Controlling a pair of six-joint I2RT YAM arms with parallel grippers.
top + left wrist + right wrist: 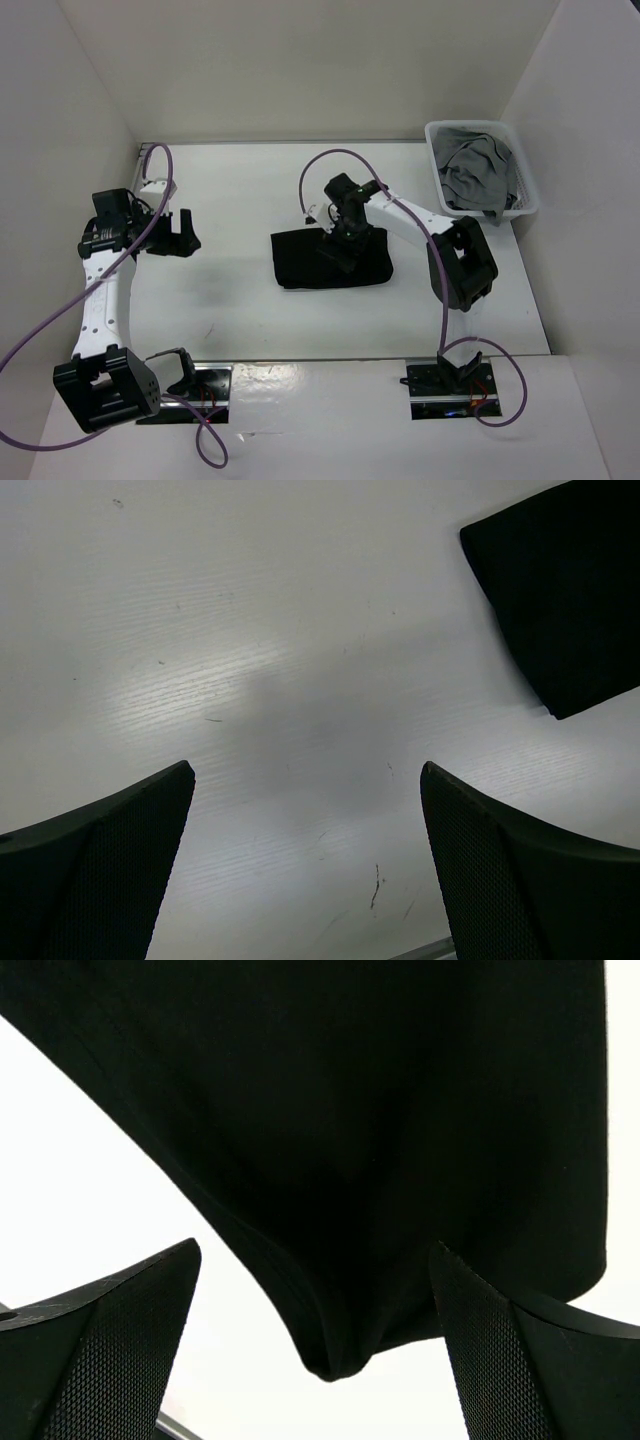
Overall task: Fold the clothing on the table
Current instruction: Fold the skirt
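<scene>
**Black clothing at mid-table, grey garment in the corner basket**

Black clothing [330, 262] lies near the middle of the white table [240, 190] as a compact, roughly rectangular bundle, flat on the surface. In the right wrist view the clothing [330, 1110] fills most of the picture. Stacked layers show along its lower edge and run down to a rounded corner, with bare table [80, 1160] on either side.

A white plastic basket [462, 124] with slotted walls stands at the far right corner of the table, well apart from the black clothing. It holds a crumpled grey garment [475, 175], which fills most of the basket and drapes over its near rim.

The right tool [345, 252] hangs over the clothing's upper middle. From its own camera the right tool [315, 1350] has its two dark textured fingers [110, 1350] spread wide and nothing pinched. The clothing's corner shows in the gap between them. Whether the fingertips touch the fabric cannot be told.

The left tool [183, 232] sits to the left, well apart from the clothing. From its own camera the left tool [305, 870] is also spread wide over bare table [250, 630] and holds nothing. Two corners of the clothing [565, 590] show at that view's upper right.
</scene>
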